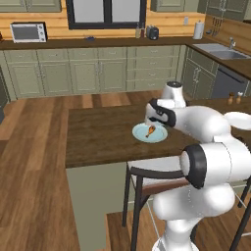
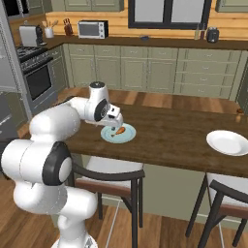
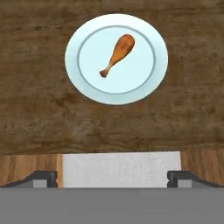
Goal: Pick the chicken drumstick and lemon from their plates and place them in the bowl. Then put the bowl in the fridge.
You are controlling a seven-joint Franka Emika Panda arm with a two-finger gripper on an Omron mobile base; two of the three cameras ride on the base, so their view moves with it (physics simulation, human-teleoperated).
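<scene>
- hand view looks straight down on the drumstick [image 3: 117,54], lying loose in the middle of the blue plate [image 3: 83,83], near the worktop [image 3: 35,109] front edge.
- pincer [image 3: 112,177] open, empty, above that edge.
- right base view adds a white plate [image 2: 227,142] near the worktop's right end.
- stool [image 1: 147,179] below the front edge.
</scene>
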